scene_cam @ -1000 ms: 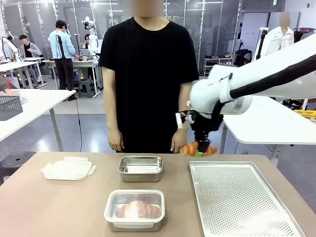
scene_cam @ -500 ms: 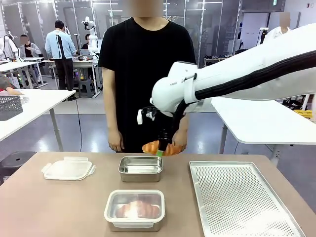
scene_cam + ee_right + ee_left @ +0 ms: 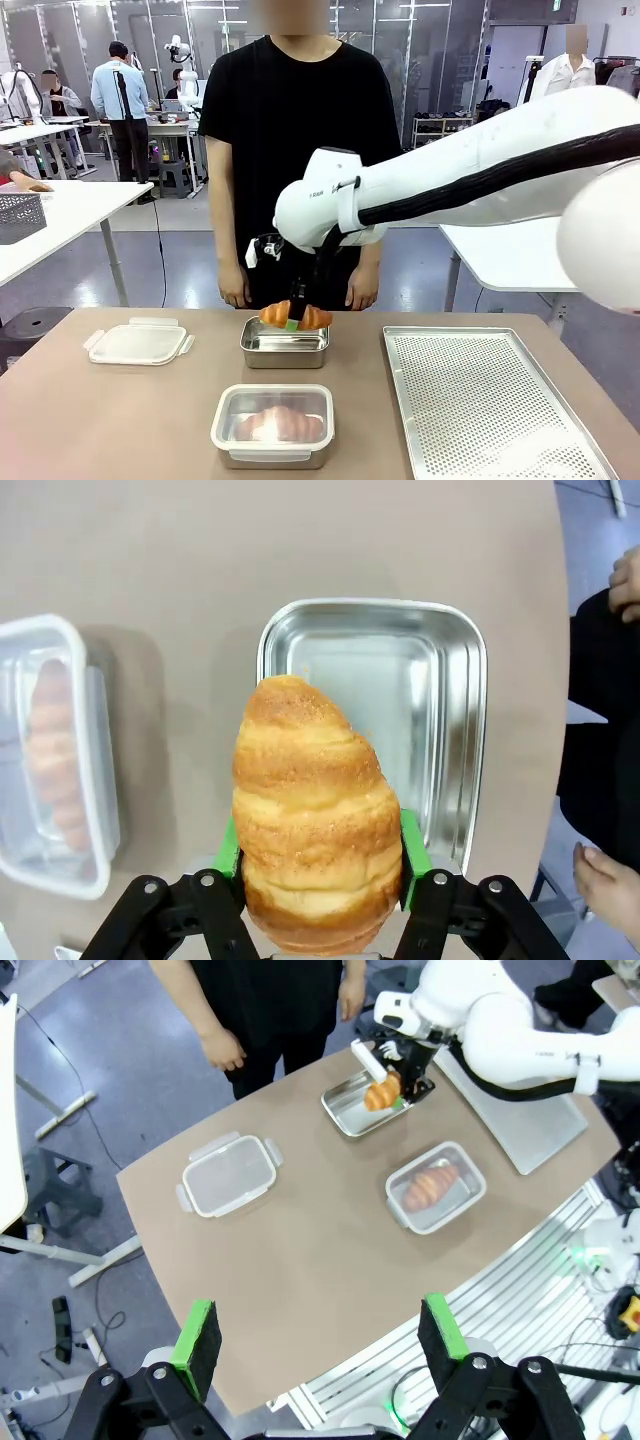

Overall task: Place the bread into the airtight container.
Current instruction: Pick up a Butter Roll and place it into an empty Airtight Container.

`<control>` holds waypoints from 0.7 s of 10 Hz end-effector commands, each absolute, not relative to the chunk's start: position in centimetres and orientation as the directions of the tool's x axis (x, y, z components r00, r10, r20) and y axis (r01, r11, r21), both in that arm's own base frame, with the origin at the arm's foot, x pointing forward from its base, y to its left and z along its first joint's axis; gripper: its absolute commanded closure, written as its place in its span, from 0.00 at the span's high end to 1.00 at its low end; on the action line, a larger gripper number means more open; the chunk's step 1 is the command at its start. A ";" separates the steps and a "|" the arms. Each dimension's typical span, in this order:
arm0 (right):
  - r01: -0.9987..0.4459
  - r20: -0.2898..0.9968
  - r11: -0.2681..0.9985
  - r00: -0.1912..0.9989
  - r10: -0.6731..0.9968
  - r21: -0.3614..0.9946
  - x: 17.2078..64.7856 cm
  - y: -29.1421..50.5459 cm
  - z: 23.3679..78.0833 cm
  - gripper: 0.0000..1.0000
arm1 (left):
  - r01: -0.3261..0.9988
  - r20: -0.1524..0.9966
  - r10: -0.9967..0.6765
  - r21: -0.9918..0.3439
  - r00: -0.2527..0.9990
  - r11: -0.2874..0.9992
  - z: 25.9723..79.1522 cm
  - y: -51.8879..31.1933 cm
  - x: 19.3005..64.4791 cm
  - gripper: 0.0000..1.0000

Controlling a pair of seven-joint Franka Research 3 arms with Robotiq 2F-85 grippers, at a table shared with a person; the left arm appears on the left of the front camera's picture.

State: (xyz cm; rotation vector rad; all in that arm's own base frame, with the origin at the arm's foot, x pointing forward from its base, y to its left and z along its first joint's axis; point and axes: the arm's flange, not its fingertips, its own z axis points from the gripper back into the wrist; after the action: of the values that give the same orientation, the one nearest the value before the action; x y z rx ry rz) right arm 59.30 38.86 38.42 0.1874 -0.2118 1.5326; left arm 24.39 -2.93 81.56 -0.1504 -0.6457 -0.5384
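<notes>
The right gripper (image 3: 292,320), jaws half closed on the bread (image 3: 273,315), holds it just above the open steel container (image 3: 285,345), seemingly lined up for a drop. Nothing blocks the way. A lidded box (image 3: 272,425), a spare lid (image 3: 137,343) and a tray (image 3: 480,400) sit nearby. The left gripper (image 3: 318,1332) hangs wide open and empty.

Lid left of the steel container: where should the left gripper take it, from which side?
Likely a latch tab at the edge of the lid, pinched from above: the lid lies flat on the table, so its broad face offers no hold, while the tabs stick out.
</notes>
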 end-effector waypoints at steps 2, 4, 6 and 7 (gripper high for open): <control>-0.997 0.227 0.075 0.075 0.971 0.011 60.9 41.1 37.6 0.67 | 0.526 0.608 -0.434 0.032 0.665 0.850 81.8 -2.9 24.4 1.00; -0.996 0.209 0.090 0.093 0.974 0.021 61.4 41.8 36.3 0.67 | 0.526 0.608 -0.434 0.032 0.665 0.850 81.8 -2.9 24.4 1.00; -0.996 0.193 0.090 0.092 0.977 0.024 61.8 41.6 35.5 0.67 | 0.526 0.608 -0.434 0.032 0.665 0.850 81.8 -2.9 24.4 1.00; -0.996 0.196 0.087 0.089 0.977 0.021 61.9 41.7 35.2 0.77 | 0.526 0.608 -0.434 0.032 0.665 0.850 81.8 -2.9 24.4 1.00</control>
State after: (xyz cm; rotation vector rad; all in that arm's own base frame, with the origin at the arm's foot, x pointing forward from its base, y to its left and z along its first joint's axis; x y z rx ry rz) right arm 61.55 41.01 34.90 0.1890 -0.1608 1.4977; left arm 24.39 -2.93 81.56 -0.1504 -0.6457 -0.5384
